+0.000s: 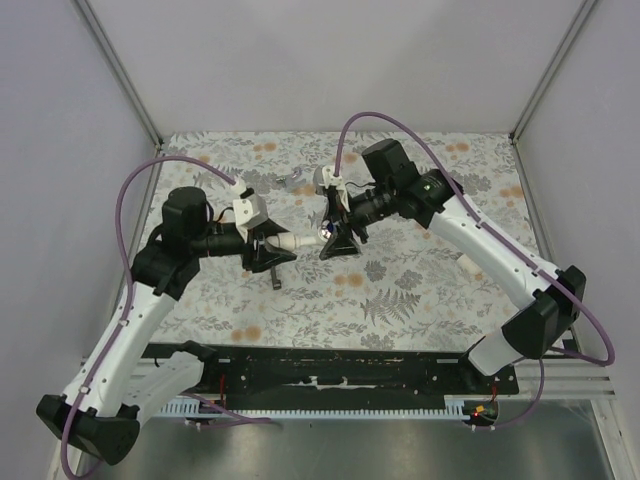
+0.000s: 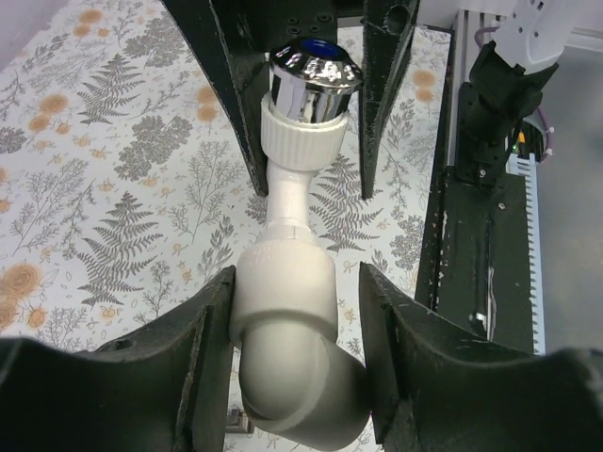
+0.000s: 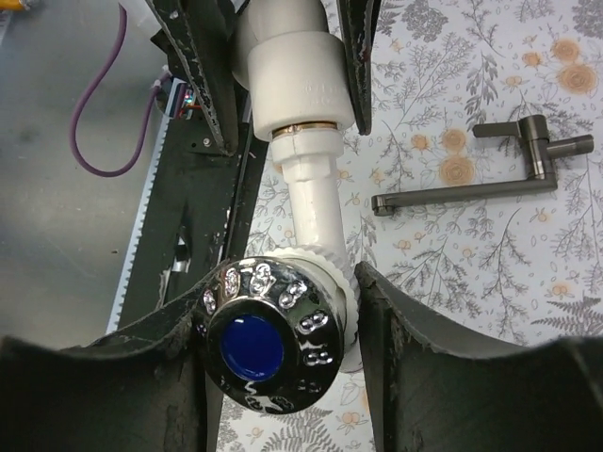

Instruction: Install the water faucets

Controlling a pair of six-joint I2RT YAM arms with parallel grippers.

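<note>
**Faucet between both grippers above the dark faucet**

Standing by the counter, I see one white faucet hanging level in the air, well above and beside the dark grey faucet that lies flat on the flowered cloth. The left gripper, on the dark faucet's side, has its fingers closed on the rounded white elbow. The right gripper, on the side away from the dark faucet, is opening its fingers around the chrome knob with the blue cap.

The risk, as I judge it, is in the grips. The elbow is curved and the chrome is slick, so a twist or pull between the arms could make one end slip. If both let go, the piece would fall onto the dark faucet. Arms out of line could also strain the joint at the thin brass ring.

Nothing shows what the faucet is to be fitted to. The elbow's lower end runs out of the left wrist view. Well beyond the dark faucet lies a small pale piece, too small for me to name.
</note>
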